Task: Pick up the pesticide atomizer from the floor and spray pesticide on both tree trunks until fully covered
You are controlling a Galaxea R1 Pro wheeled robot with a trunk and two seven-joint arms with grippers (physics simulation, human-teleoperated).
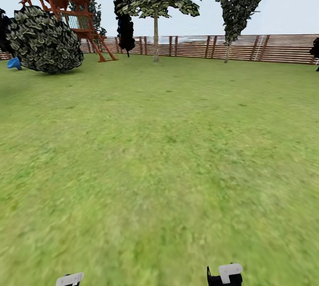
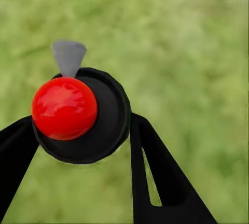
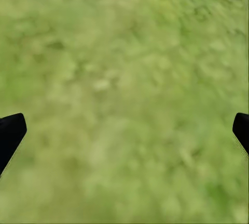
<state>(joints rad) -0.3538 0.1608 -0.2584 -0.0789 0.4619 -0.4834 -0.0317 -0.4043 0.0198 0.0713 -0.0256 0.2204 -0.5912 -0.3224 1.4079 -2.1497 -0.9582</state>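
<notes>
atomizer: pesticide atomizer [image 2: 78, 117] is sitting between the left gripper's [image 2: 83, 146] two black fingers, seen top-down in the left wrist view; red top facing the camera, pale trigger poking out past the dark body.
why held so: bottle is standing along the finger axis, nozzle end clear of the fingers, so it looks ready to aim once a trunk is in range. Judgement only.
left gripper: narrowed onto the bottle, one finger [image 2: 155, 182] against each side of the body; lawn [image 2: 197, 52] blurred behind it.
right gripper: gripper [image 3: 124, 135] is spread wide, fingertips [image 3: 10, 133] just peeking in at both frame edges, nothing between them, grass underneath.
head view: both wrists are riding low at the bottom edge, left gripper [image 1: 70, 280], right gripper [image 1: 225, 274], tucked in, likely for driving.
tree: pale-trunked tree [image 1: 155, 33] is standing upper centre, by the slatted wooden fence [image 1: 266, 48], well apart from the robot.
other: playset [image 1: 66, 11] and round shrub [image 1: 44, 40] upper left; thin-trunked conifer [image 1: 235, 11] upper right.
stage: pickup looks done; spraying not yet started.
</notes>
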